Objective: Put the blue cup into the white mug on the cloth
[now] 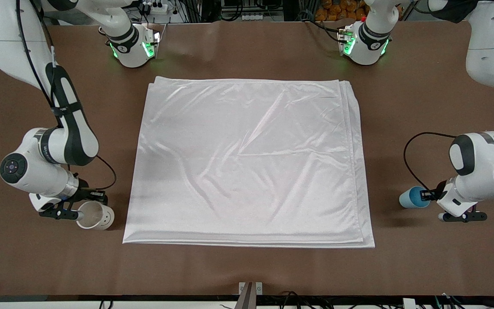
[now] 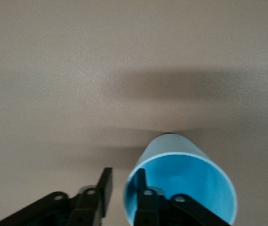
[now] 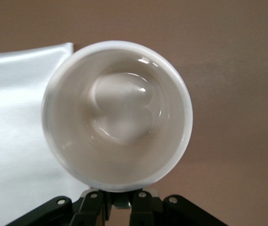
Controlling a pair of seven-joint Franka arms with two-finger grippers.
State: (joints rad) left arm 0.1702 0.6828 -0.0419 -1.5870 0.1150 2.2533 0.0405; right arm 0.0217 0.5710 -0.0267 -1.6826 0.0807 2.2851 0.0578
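The blue cup (image 1: 413, 198) is on the brown table off the cloth's edge, toward the left arm's end, upright with its mouth to my left gripper (image 1: 428, 196). In the left wrist view one finger (image 2: 141, 184) is inside the cup (image 2: 190, 183) and the other is outside, with a gap to the wall; the jaws are open. The white mug (image 1: 95, 215) is upright off the cloth's other edge. My right gripper (image 1: 73, 213) is shut on its near rim (image 3: 121, 203); its beige inside (image 3: 119, 117) faces the camera. The white cloth (image 1: 247, 159) lies in the middle.
The brown table (image 1: 247, 266) surrounds the cloth on all sides. Both arm bases with green lights stand along the table's edge farthest from the front camera. A corner of the cloth shows beside the mug in the right wrist view (image 3: 11, 122).
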